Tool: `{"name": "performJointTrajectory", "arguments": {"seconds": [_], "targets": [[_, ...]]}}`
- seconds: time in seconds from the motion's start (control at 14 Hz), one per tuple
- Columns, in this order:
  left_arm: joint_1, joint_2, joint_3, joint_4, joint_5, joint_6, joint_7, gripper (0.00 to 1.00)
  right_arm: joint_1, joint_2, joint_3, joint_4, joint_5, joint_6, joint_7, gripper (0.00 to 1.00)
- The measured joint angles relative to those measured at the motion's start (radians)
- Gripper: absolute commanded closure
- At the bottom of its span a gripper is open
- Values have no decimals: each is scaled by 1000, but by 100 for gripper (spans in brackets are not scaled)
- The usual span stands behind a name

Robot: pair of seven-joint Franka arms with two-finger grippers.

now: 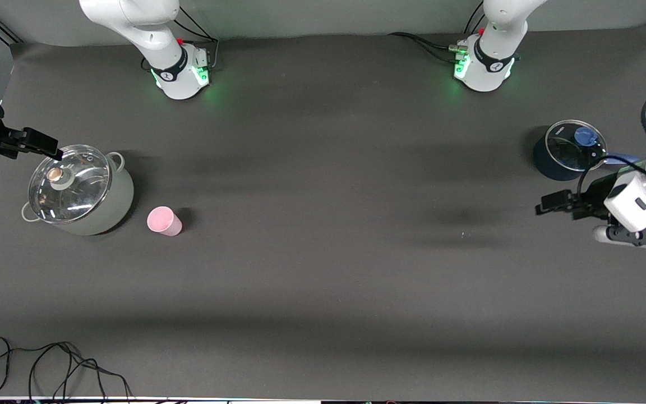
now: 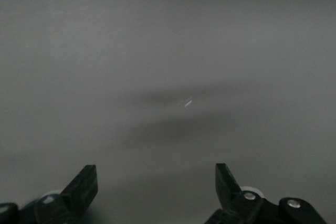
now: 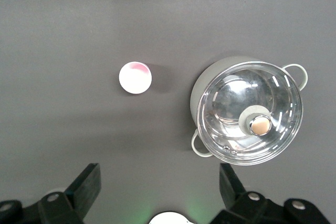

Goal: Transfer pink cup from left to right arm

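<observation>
Both end effectors are standing wide open and holding nothing. The left end effector (image 2: pixel 156 190) is hanging over bare table (image 1: pixel 323 269) near the dark pot (image 1: pixel 558 160) with a glass lid at the left arm's end. The right end effector (image 3: pixel 160 187) is hovering high over the table beside the lidded grey pot (image 1: pixel 79 191) at the right arm's end. The pink cup (image 1: pixel 164 220) is standing upright just beside that grey pot, apart from it. Open dark matting is lying between the two pots. A loose black cable (image 1: pixel 54 365) is lying at the table's near edge.
</observation>
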Motion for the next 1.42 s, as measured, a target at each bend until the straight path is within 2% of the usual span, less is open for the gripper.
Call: {"name": "performJointTrajectory", "arguments": {"seconds": [0.21, 0.64, 0.93, 1.42], "targets": [[-25, -33, -1, 14, 88, -71, -10, 0, -1, 0, 11, 0, 0, 0, 0, 0], [-55, -117, -2, 38, 102, -149, -13, 0, 22, 4, 28, 0, 17, 51, -1, 0], [-74, -121, -1, 118, 102, -240, -13, 0, 28, 11, 33, 10, 50, 98, -1, 0], [-76, -110, 7, 121, 102, -233, -22, 0, 28, 46, 41, 68, 50, 99, -2, 0]]}}
